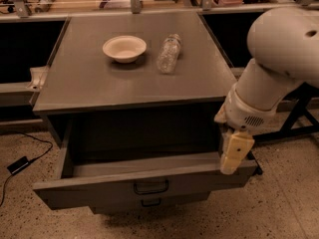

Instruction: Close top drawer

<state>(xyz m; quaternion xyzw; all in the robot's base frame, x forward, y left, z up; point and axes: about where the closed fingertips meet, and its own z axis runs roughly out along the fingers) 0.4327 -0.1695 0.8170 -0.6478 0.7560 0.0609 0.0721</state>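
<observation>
Grey top drawer (99, 189) hangs open
Gripper (236, 154) at its right corner, grip cannot be told; push the front squarely inward

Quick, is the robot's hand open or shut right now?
Gripper: cannot tell if open or shut; it hangs by the right front corner of the open top drawer.

Speckled brown floor (289, 208), dim warm light
</observation>
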